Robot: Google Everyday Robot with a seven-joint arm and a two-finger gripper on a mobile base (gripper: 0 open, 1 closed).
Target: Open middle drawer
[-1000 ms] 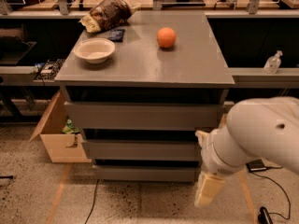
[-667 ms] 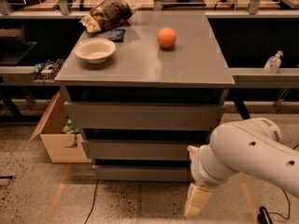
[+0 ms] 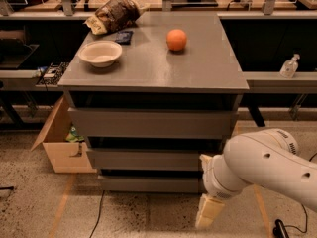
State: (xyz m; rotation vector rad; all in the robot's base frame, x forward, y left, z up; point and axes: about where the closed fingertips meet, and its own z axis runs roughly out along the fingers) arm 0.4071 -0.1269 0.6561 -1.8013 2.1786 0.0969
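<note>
I see the middle drawer (image 3: 146, 159) shut, my tool (image 3: 208, 213) low by its right end, spread wide, pull not begun.

Three grey fronts are stacked in one cabinet (image 3: 208, 68): top drawer (image 3: 148, 124), middle drawer (image 3: 146, 159) and bottom drawer (image 3: 148, 184). On top are one bowl (image 3: 100, 53), one orange (image 3: 176, 39), one bag (image 3: 113, 15) and one dark packet (image 3: 123, 36). Around it are one box (image 3: 59, 145) at 9 o'clock, one bottle (image 3: 289, 66) at 2 o'clock and one gripper (image 3: 205, 213) at 5 o'clock, low by the floor.

No readable text anywhere; gripper (image 3: 207, 216) low at right foot of cabinet (image 3: 148, 71)
</note>
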